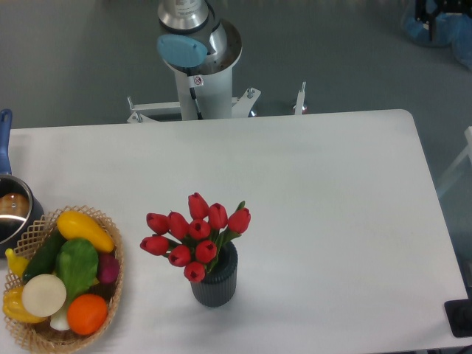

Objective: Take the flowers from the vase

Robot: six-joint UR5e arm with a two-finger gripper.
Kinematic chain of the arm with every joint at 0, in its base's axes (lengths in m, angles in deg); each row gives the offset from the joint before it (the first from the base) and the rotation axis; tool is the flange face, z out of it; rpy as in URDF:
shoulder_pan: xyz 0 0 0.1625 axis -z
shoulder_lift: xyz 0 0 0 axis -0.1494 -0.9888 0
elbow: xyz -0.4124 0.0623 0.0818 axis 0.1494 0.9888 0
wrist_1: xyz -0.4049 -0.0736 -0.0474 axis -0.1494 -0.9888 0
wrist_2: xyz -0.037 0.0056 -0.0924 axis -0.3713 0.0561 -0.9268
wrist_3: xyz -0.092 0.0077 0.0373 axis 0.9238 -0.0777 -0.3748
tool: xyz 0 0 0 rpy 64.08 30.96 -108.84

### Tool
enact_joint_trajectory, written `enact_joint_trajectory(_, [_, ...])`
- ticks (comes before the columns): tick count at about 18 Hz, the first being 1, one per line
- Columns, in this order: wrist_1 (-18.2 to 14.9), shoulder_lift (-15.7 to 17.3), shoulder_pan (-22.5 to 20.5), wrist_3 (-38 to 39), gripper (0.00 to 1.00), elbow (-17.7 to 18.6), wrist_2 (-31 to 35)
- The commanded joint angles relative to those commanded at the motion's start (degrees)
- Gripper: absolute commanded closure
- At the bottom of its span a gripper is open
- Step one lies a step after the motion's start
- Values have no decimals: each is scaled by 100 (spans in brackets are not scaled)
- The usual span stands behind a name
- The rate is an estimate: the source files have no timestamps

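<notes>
A bunch of red tulip flowers with green stems stands in a small dark grey ribbed vase on the white table, left of its middle and toward the front. The buds spread wider than the vase mouth and lean to the left. The arm's base and lower joint show, behind the table's far edge at the top. The gripper is partly in view at the top right corner.
A wicker basket of colourful vegetables sits at the front left. A steel pot with a blue handle is at the left edge. A dark object sits off the front right corner.
</notes>
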Motion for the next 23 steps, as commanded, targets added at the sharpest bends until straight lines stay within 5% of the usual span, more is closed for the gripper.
enact_joint_trajectory(15, [-26, -97, -141, 9, 0, 272, -299])
enact_joint_trajectory(23, [-62, -97, 220, 448, 0, 474, -202])
